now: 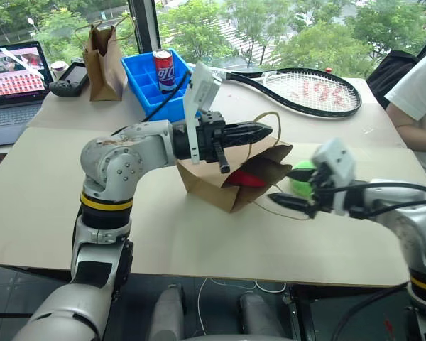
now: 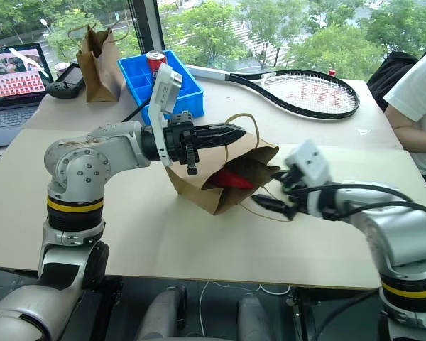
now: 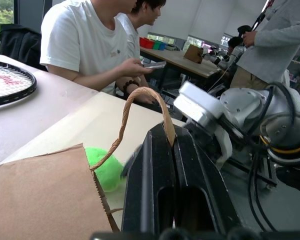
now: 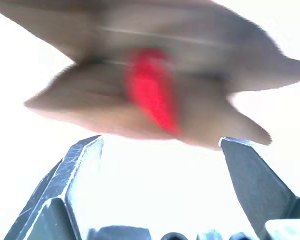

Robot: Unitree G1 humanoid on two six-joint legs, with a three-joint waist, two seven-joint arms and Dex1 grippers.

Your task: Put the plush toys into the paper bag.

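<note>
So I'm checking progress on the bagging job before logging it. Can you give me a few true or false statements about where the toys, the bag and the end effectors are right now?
1. The red chili toy lies inside the mouth of the tipped paper bag. True.
2. The green toy is in the bag too. False: it sits on the table just outside the bag's mouth.
3. The left end effector is shut on the bag's twine handle. True.
4. The right end effector grips the green toy. False: its jaws are open and hold nothing.
5. The soda can stands on the racket. False: it stands in the blue bin.
</note>
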